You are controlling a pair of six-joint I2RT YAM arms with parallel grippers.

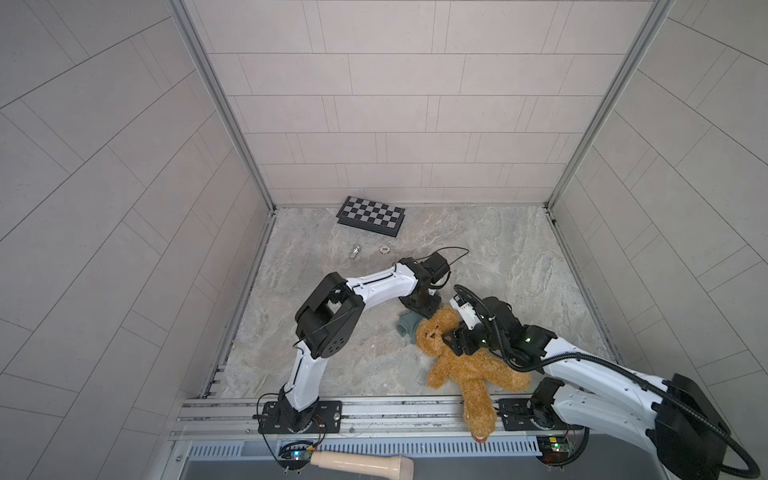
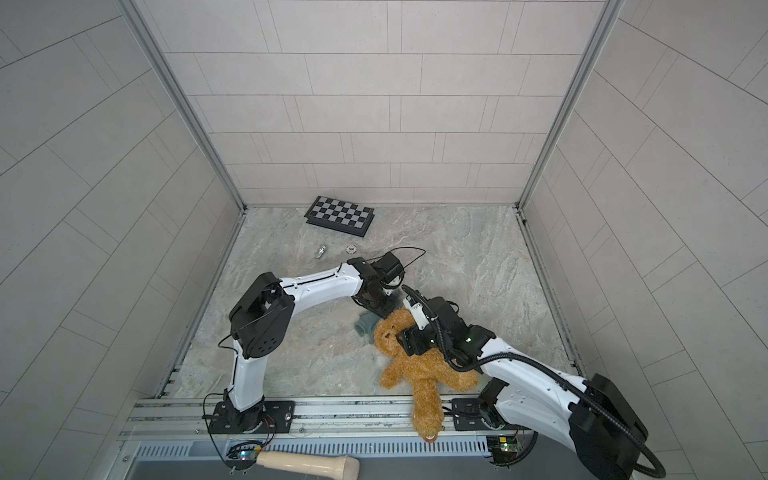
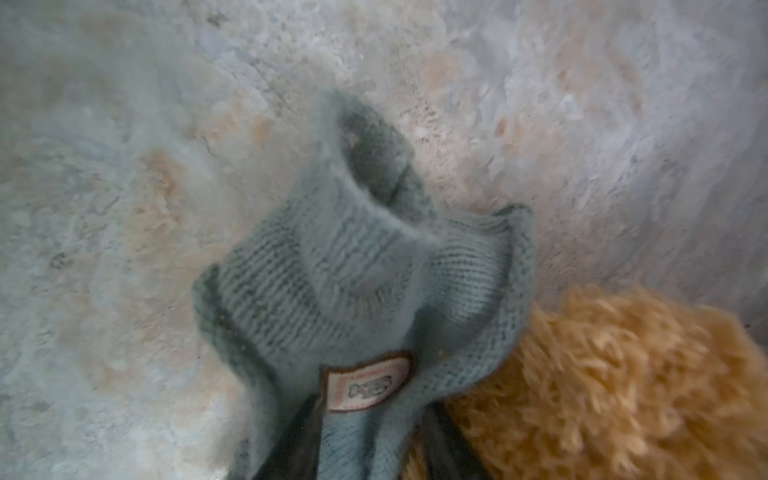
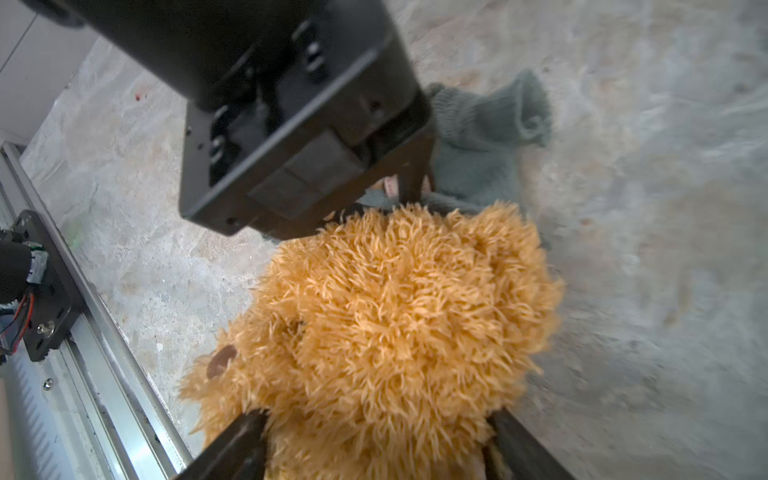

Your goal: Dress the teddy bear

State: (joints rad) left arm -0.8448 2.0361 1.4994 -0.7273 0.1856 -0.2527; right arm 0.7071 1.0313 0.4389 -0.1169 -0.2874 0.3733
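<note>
Sweater in left hand, teddy bear touching

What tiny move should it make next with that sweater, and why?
Probably the left gripper should pull the sweater over the head of the bear. It pinches the sweater near its label, right beside the head but not yet on it, while the right gripper straddles the bear.
</note>
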